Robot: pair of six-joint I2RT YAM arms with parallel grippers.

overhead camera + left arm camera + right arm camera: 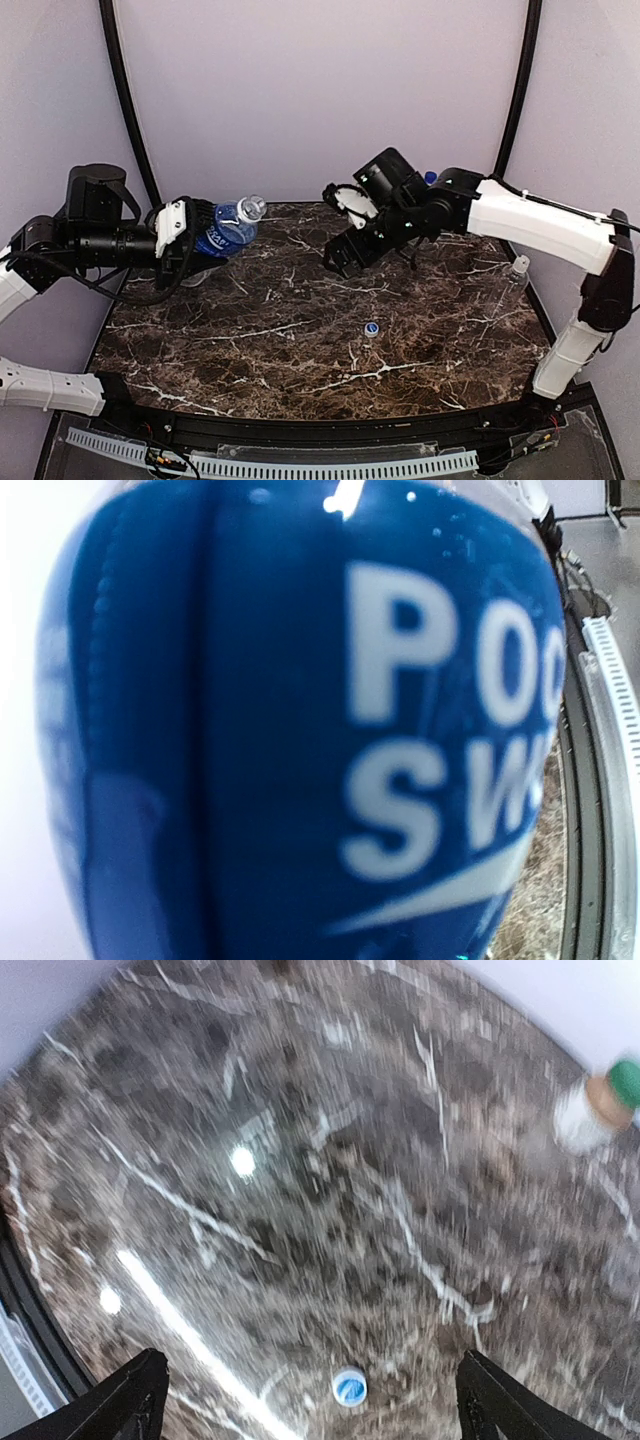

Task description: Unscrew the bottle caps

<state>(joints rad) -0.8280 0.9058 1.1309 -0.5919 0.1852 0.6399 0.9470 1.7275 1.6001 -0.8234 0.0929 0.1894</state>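
Observation:
My left gripper (pixel 192 243) is shut on a clear bottle with a blue label (pixel 225 233), holding it tilted above the table's left side. Its neck (pixel 252 207) points up and right with no cap on it. In the left wrist view the blue label (pixel 300 730) fills the picture and hides the fingers. A small blue cap with a white rim (pixel 371 328) (pixel 349 1387) lies loose on the marble. My right gripper (pixel 338 260) (pixel 315 1405) hangs above that cap, open and holding nothing, its dark fingertips (pixel 135 1400) far apart.
A short pale bottle with a green cap (pixel 592 1108) stands at the far right of the right wrist view. A clear bottle (pixel 516 270) stands near the table's right edge. A blue cap (pixel 430 177) peeks out behind the right arm. The marble table (pixel 300 350) has black rails around it.

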